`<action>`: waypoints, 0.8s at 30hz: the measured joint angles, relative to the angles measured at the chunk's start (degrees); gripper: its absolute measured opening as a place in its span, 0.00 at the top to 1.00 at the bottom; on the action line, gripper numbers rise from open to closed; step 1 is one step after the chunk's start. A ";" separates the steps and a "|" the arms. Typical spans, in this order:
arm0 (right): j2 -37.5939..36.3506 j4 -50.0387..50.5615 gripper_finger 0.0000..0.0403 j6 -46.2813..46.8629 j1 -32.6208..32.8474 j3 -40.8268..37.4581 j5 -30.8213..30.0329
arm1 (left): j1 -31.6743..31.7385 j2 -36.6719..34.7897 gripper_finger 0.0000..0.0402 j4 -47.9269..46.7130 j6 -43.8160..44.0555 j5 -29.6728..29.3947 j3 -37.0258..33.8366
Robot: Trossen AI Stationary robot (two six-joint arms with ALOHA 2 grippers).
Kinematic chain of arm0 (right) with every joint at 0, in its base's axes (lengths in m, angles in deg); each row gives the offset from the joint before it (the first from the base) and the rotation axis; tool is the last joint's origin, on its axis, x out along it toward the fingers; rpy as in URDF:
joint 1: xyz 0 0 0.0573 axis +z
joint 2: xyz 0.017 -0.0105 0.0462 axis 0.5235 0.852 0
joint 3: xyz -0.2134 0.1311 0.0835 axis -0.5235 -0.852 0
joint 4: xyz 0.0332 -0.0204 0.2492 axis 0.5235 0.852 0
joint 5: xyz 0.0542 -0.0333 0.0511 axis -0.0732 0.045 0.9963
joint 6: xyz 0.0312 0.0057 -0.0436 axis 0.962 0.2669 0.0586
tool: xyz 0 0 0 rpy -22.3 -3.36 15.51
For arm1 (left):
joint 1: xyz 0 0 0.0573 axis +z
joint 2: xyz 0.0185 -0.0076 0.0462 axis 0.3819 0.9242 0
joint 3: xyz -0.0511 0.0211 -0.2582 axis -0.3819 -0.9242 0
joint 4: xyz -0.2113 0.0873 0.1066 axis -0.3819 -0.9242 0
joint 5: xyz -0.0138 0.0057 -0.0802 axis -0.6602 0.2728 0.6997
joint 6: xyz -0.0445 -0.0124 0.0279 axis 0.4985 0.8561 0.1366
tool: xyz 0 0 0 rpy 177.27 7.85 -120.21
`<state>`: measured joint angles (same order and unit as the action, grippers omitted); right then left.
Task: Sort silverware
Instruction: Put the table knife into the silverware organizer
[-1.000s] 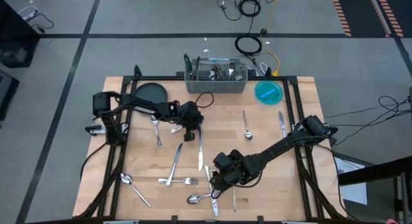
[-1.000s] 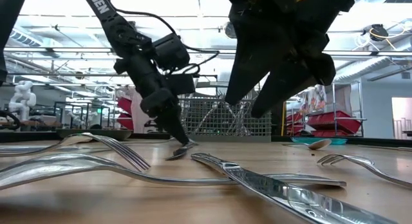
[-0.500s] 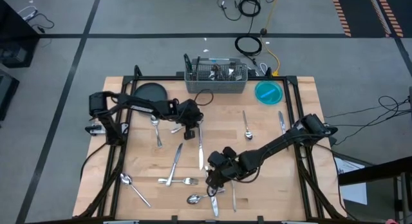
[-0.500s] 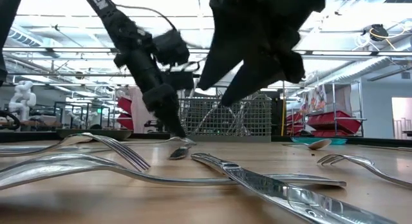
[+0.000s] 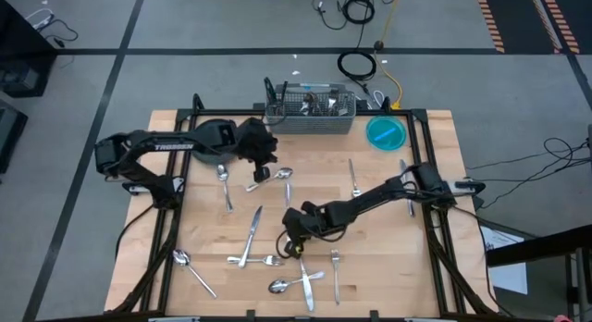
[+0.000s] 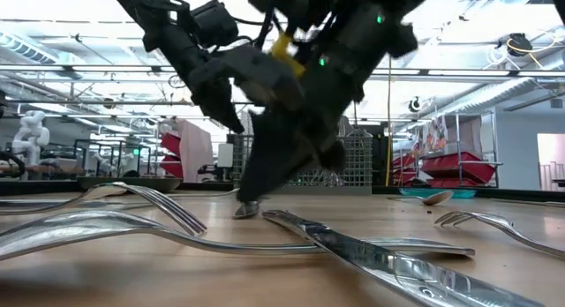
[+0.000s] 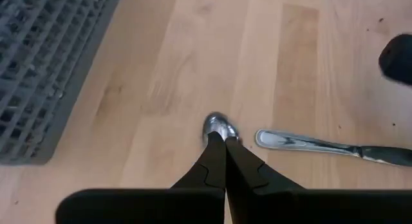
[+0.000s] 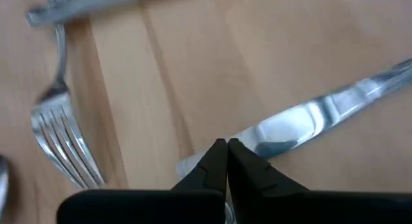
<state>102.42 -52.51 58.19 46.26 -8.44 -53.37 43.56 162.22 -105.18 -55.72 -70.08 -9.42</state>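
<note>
High view, caddy [image 5: 310,110] (grey mesh), plate [image 5: 216,134]

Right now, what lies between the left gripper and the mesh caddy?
Nothing: bare tabletop separates the left gripper from the mesh caddy, per the left wrist view.

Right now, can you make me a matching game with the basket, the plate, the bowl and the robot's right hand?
Column one:
1. wire caddy
2. round plate
3. bowl
4. right gripper

Column two:
A. blue, on the caddy's right
B. fingers shut, tips over a knife
C. dark, on the caddy's left
D. grey mesh, at the far edge of the table

Pairs: 1-D, 2-C, 3-A, 4-B.
</note>
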 joint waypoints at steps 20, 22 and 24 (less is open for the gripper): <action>-4.68 29.11 1.00 13.59 1.96 -0.02 -4.39 | 1.77 0.12 1.00 4.23 -1.94 7.25 -0.02; -5.16 32.70 1.00 13.59 2.54 -0.05 -4.39 | 1.75 1.38 1.00 7.84 -3.09 10.77 -0.02; -5.60 35.02 1.00 12.95 3.40 -0.11 -4.28 | 1.75 2.87 1.00 12.32 -5.23 12.97 -0.02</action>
<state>96.82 -17.48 71.14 49.66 -8.55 -57.65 45.30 165.09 -92.87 -60.95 -57.10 -9.44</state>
